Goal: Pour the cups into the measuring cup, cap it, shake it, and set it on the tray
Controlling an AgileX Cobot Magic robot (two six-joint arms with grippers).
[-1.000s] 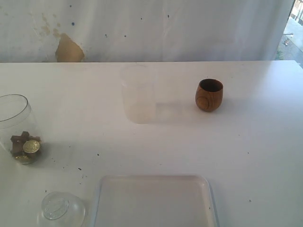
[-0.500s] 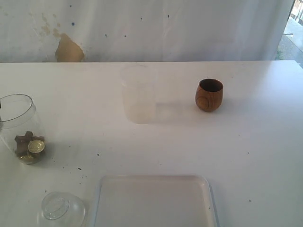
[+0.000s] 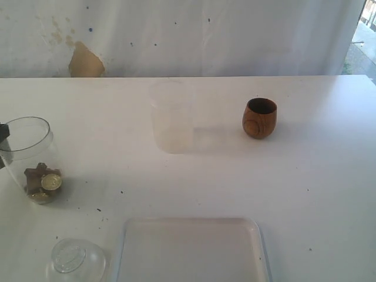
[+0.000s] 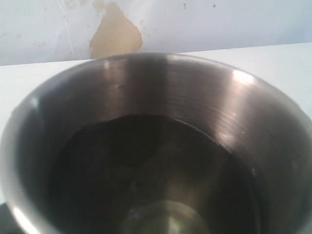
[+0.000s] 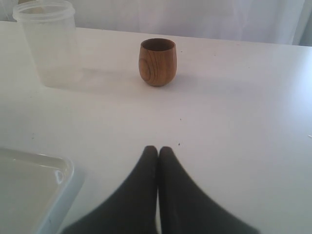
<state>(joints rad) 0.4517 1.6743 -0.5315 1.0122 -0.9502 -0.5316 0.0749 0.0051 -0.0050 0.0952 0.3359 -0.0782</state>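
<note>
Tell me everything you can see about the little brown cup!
The wooden cup is small, round-bellied and brown, with ring-shaped grain on its side. Its mouth is open and dark inside; what it holds cannot be seen. It stands upright on the white table, to the right of the frosted cup in the exterior view and apart from it. Only the table touches it.

A speckled white table [image 3: 329,194] stands before a stained white wall [image 3: 235,35] bearing a tan patch [image 3: 86,61].
</note>
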